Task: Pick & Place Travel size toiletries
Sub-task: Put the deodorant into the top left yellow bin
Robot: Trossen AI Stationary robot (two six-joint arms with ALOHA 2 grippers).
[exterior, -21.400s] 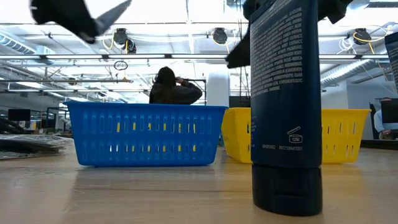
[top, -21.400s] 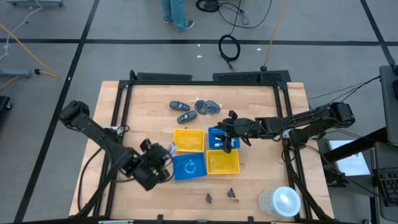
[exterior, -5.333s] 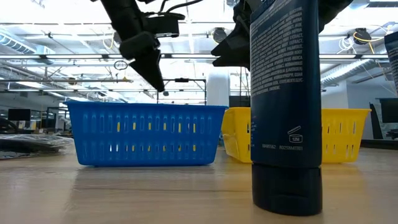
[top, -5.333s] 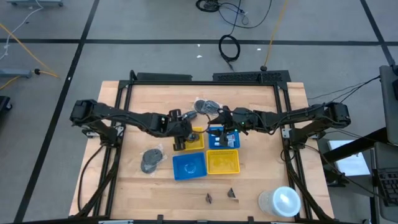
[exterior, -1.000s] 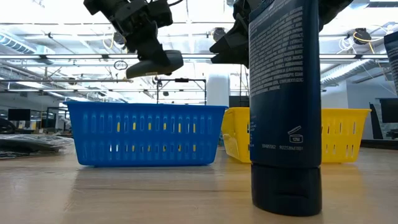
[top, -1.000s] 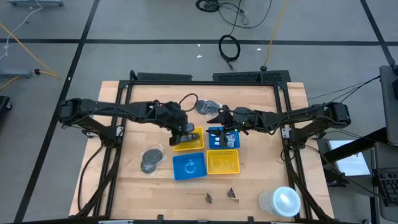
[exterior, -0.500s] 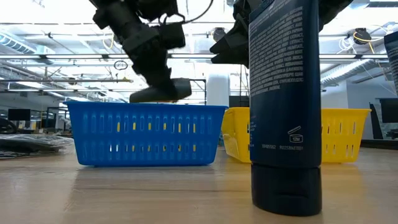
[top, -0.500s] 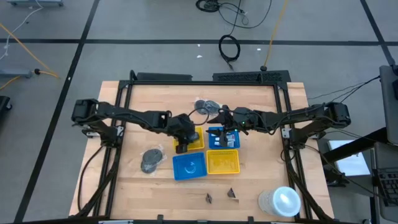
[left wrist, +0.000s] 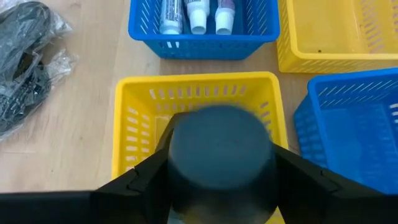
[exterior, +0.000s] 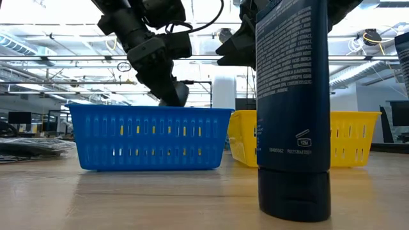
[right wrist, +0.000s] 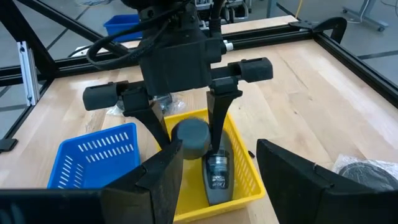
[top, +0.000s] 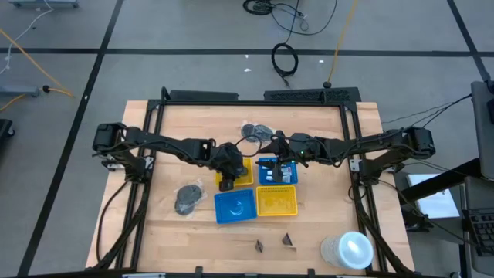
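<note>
White tubes with white caps, the travel size toiletries (left wrist: 196,12), lie in the far blue tray (top: 276,171). My left gripper (top: 226,179) hangs over the far yellow tray (left wrist: 134,124), shut on a dark bottle. A second dark bottle (right wrist: 216,171) lies on that tray's floor below it. My right gripper (right wrist: 230,180) stands open above the far blue tray with nothing between its fingers. My left gripper pinches the dark bottle by its two opposite sides (left wrist: 186,163) between both fingers (right wrist: 216,121). The fingers come from above, pointing down into the yellow tray. The bottle is lifted clear, a little above the bottle that lies in the tray.
A near blue tray (top: 234,206) and a near yellow tray (top: 276,201) adjoin the far pair. Bagged dark items lie at the far side (top: 258,133) and left (top: 187,198). Small black clips (top: 274,243) and a white round container (top: 347,251) sit near the front. A tall dark bottle (exterior: 293,108) fills the low view.
My left gripper has moved toward the table's near edge and down over the far yellow tray with the bottle. It has turned: the bottle, level in the low view a second ago, now shows tipped, just above the tray rim.
</note>
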